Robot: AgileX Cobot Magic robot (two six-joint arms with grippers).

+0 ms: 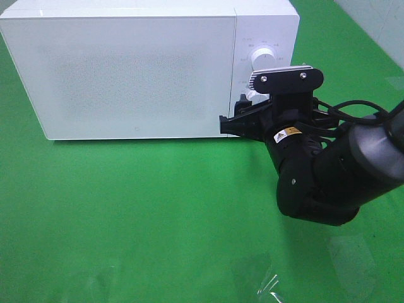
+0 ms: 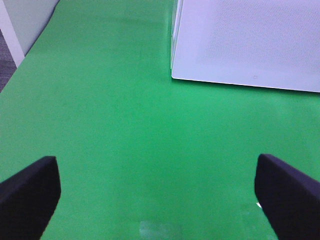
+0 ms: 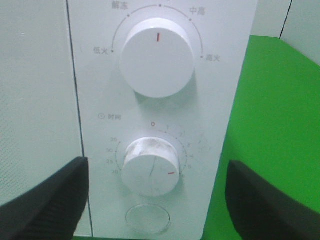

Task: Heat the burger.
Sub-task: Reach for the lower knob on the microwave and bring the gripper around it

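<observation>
Facing the microwave (image 1: 126,69) control panel, the right tool (image 3: 160,200) stands partly open and holds nothing, its fingers either side of the timer knob (image 3: 150,167) but apart from it. The left tool (image 2: 160,195) is wide open and empty, well above the green surface (image 2: 125,125). The door (image 3: 35,100) is shut and the burger shows in no view; it may be inside, but I cannot tell. As a judgement, a burger is light and soft: the bun dents under pressure and its layers can slide, so it wants a gentle hold low across the sides. The knob looks smooth and rigid, best pinched across its round rim.
</observation>
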